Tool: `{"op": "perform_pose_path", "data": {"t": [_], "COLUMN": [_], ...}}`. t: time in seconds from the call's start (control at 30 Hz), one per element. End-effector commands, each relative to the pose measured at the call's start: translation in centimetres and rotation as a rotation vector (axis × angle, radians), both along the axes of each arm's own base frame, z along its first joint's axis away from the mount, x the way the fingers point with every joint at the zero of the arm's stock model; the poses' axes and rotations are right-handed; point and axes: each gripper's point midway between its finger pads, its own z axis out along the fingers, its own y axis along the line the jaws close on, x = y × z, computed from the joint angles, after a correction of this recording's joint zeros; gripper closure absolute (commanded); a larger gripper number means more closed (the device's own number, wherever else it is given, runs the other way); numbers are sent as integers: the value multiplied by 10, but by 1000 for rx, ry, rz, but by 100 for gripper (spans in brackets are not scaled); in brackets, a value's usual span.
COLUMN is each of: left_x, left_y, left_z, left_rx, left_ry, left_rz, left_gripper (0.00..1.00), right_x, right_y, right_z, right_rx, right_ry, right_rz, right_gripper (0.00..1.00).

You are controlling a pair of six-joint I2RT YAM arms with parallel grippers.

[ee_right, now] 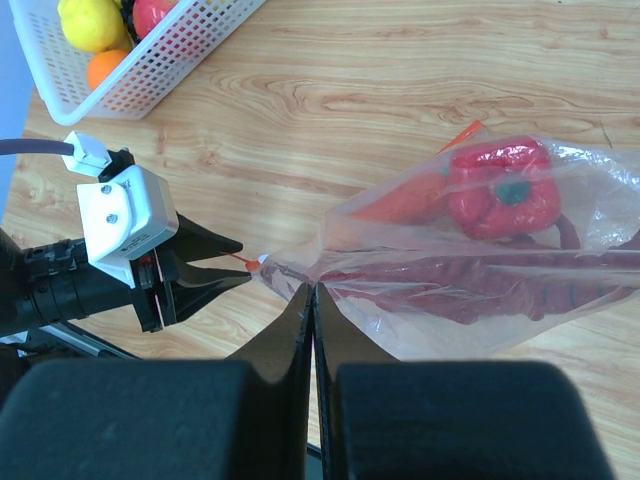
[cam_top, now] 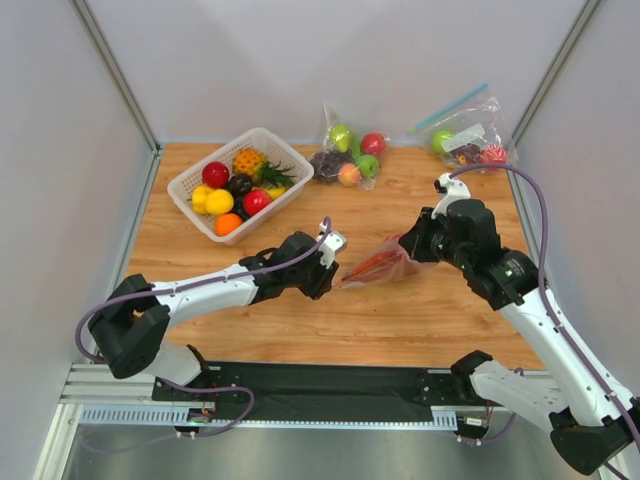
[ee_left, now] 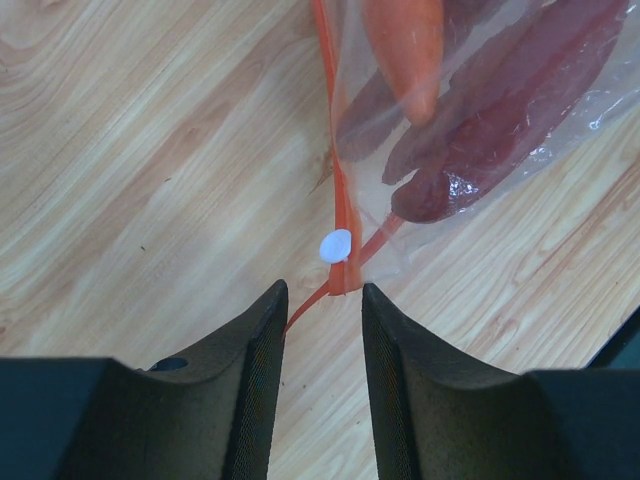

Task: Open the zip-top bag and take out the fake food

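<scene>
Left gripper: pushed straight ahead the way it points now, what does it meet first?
Likely the orange-red zip strip and its white slider on the zip-top bag, just ahead of the left gripper.

1 red-zip bag point(cam_top: 385, 266), 2 other bags point(cam_top: 348, 152) point(cam_top: 470, 140), 1 fruit bskt point(cam_top: 285, 197).

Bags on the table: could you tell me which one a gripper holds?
The red-zip bag at mid-table, pinched by the right gripper; the blue-zip bag and the apple bag lie untouched at the back.

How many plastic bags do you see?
3: the zip-top bag mid-table, pinched by the right gripper; a bag of fruit at back centre; a blue-zip bag at back right.
</scene>
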Motion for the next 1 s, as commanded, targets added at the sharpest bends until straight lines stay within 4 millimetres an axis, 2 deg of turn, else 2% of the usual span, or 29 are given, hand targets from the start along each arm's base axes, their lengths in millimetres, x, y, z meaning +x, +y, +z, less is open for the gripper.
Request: {"op": "perform_pose_path", "data": {"t": [0.0,0.2,0.33,0.4,0.5,0.6,0.63,0.73,0.83,0.87,0.93,0.97], "left_x": [2,-10,-10,-9,-8,-10,-11,-14,-23,-26,-33,-36], "left_y": [-9,-9,-9,-10,-14,-14,-14,-12,-11,-11,-7,-4], "left_z": [10,3,0,-3,-3,-4,-3,7,32,49,62,77], "left_rx": [-10,1,17,29,37,38,37,21,-45,-86,-117,-151], "left_ry": [-26,-2,-7,-4,8,19,17,11,0,-21,-25,-50], "left_rz": [-36,-82,-78,-83,-89,-97,-100,-99,-115,-120,-120,-124], "left_gripper": [57,51,55,66,89,100,100,100,100,100,100,100], "right_x": [-1,1,1,0,-1,-2,-2,2,7,8,10,11], "right_y": [0,-1,0,1,-1,-2,-2,-6,-6,-6,-6,-5], "right_z": [33,33,33,34,35,34,34,31,24,21,17,12], "right_rx": [41,37,44,47,43,37,35,11,-12,-23,-34,-44], "right_ry": [-85,-89,-89,-90,-93,-91,-92,-95,-82,-78,-70,-59], "right_rz": [7,2,1,3,3,3,6,-19,-23,-21,-22,-17], "right_gripper": [100,100,100,100,100,100,100,100,100,100,100,100]}}
